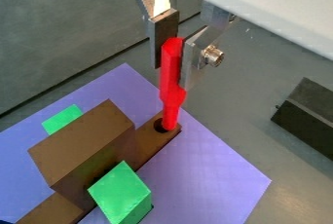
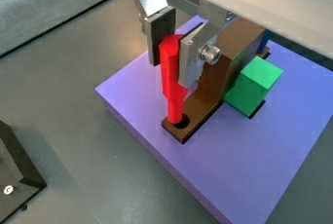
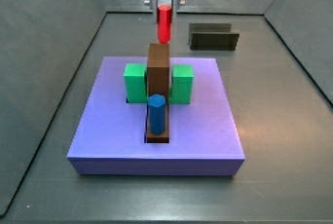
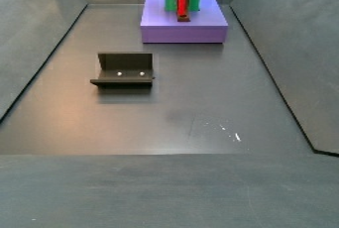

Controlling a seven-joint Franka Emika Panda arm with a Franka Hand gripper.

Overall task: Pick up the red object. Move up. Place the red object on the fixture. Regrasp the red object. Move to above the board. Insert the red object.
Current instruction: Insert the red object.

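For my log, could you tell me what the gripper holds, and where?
The gripper above the board holds the red object by its upper end.

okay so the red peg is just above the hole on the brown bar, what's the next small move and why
Probably shift slightly sideways to line the peg up with the hole, then lower it. In both wrist views the gripper has its jaws shut on the red peg, whose lower tip is still just above, and a little off, the hole of the brown bar on the purple board.

My pincer [image 1: 177,35], over the board's far end, has silver plate fingers [image 1: 200,51] with dark pads. The slim peg [image 1: 170,82] between them is bright red. The flat square board [image 1: 221,165] is lavender-purple, carrying green blocks [image 1: 120,191], a brown bar [image 1: 81,145] and a blue cylinder [image 3: 156,113]. The fixture [image 4: 123,69] is olive-black on grey floor [image 4: 185,133].
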